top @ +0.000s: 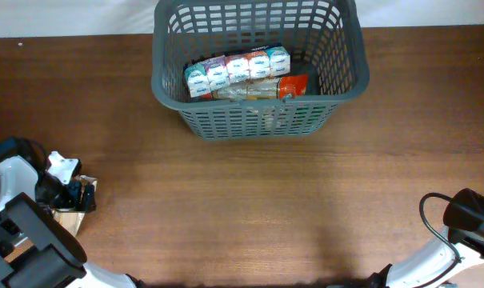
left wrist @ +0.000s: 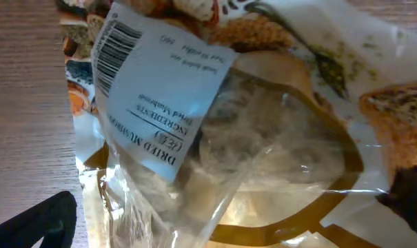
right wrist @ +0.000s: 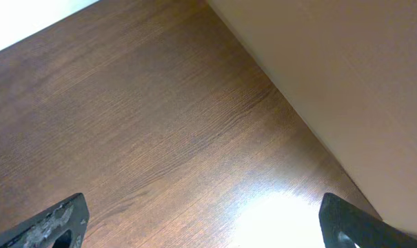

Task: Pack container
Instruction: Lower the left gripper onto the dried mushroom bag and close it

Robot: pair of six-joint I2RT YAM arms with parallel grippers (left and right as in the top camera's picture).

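The container (top: 258, 99), a dark grey lattice-sided basket, stands at the far middle of the table. Inside it lie a row of small cartons (top: 238, 68) and an orange packet (top: 294, 85). At the near left, my left gripper (top: 75, 197) hangs open right over a clear bag of dried mushrooms (left wrist: 215, 138) with a white barcode label. The bag fills the left wrist view; one dark finger (left wrist: 39, 222) shows at its left edge, and the other at its right. My right gripper (right wrist: 205, 227) stands open above bare wood at the near right, far from the basket.
The mushroom bag (top: 68, 216) lies on the brown wooden table (top: 250, 200) near its left front corner. The table's right edge (right wrist: 291, 110) runs close beside my right gripper, with pale floor beyond. A white wall lies behind the basket.
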